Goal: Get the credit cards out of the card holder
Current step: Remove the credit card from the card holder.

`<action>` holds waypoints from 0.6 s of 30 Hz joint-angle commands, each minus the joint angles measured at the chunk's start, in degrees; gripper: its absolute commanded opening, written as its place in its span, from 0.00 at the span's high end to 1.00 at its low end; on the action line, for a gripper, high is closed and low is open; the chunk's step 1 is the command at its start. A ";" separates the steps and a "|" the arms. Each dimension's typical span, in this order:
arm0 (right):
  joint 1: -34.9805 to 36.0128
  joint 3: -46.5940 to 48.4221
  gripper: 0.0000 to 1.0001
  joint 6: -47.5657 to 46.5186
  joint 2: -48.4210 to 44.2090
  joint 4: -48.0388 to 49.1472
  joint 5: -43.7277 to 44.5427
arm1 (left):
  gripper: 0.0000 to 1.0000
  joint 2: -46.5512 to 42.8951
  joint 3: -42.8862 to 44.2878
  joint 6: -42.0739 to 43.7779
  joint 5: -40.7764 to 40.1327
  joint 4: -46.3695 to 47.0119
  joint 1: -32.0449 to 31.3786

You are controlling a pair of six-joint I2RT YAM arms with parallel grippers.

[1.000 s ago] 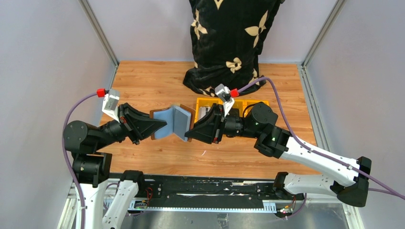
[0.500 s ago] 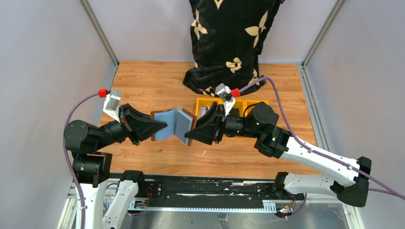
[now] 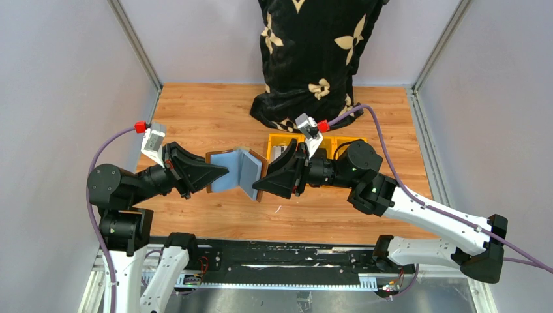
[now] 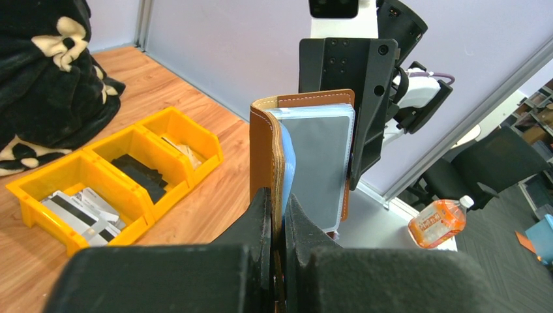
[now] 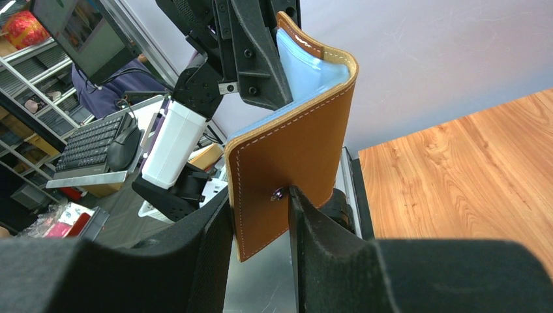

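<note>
Above the wood table point(image 3: 215, 107), left fingers point(image 4: 277, 215) pinch the card holder point(image 3: 236, 169); right fingers point(image 5: 257, 228) seemingly apart

- card holder point(image 3: 236, 171): tan-brown outside with pale stitching along the edge, shiny grey-blue inside
- bins point(image 4: 111, 173): bright yellow plastic
- credit cards point(image 4: 81, 210) in the nearest bin: grey-white with dark stripes; the black pieces in the middle bin are too indistinct to name
- blanket point(image 3: 312, 59): black with cream flower and diamond motifs
- table point(image 3: 209, 111): warm orange wood grain
- bottle point(image 4: 437, 222): orange label, white cap
</note>
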 commanded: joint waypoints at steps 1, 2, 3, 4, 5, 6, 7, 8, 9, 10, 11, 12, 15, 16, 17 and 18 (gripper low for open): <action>0.70 0.01 0.61 0.49 -1.46 2.54 -0.83 | 1.00 -0.12 1.34 0.18 0.01 -0.68 -0.15; 0.65 0.05 0.61 0.52 -1.47 2.51 -0.93 | 1.00 -0.05 1.33 0.17 0.07 -0.67 -0.14; 0.69 0.08 0.61 0.52 -1.47 2.43 -0.94 | 1.00 -0.05 1.30 0.13 0.07 -0.69 -0.14; 0.70 0.09 0.61 0.42 -1.39 2.28 -0.99 | 1.00 -0.04 1.32 0.09 0.07 -0.70 -0.14; 0.70 0.14 0.61 0.45 -1.38 2.21 -1.15 | 1.00 0.03 1.45 0.08 0.06 -0.67 -0.14; 0.69 0.10 0.60 0.39 -1.38 2.21 -1.31 | 1.00 0.04 1.49 0.10 0.00 -0.68 -0.14; 0.68 0.18 0.60 0.45 -1.34 2.21 -1.42 | 1.00 0.12 1.48 0.08 -0.06 -0.57 -0.14; 0.66 0.18 0.59 0.46 -1.30 2.21 -1.59 | 1.00 0.13 1.51 0.08 -0.10 -0.63 -0.14; 0.64 0.18 0.58 0.46 -1.30 2.25 -1.73 | 1.00 0.19 1.55 0.08 -0.10 -0.61 -0.14; 0.69 0.25 0.58 0.49 -1.23 2.33 -2.00 | 1.00 0.22 1.61 0.03 -0.10 -0.59 -0.18; 0.71 0.37 0.58 0.47 -1.17 2.38 -2.22 | 1.00 0.30 1.64 0.00 -0.18 -0.55 -0.14; 0.70 0.44 0.58 0.53 -1.14 2.31 -2.26 | 1.00 0.35 1.67 -0.13 -0.23 -0.32 -0.14; 0.70 0.44 0.57 0.46 -1.12 2.34 -2.52 | 1.00 0.48 1.57 -0.59 -0.36 0.09 -0.14; 0.70 0.44 0.57 0.46 -1.20 2.30 -2.57 | 1.00 0.55 1.62 -0.74 -0.37 0.24 -0.14; 0.70 0.44 0.57 0.45 -1.13 2.30 -2.65 | 1.00 0.59 1.63 -0.79 -0.37 0.33 -0.14; 0.69 0.44 0.57 0.39 -1.13 2.30 -2.70 | 1.00 0.62 1.65 -0.80 -0.37 0.41 -0.14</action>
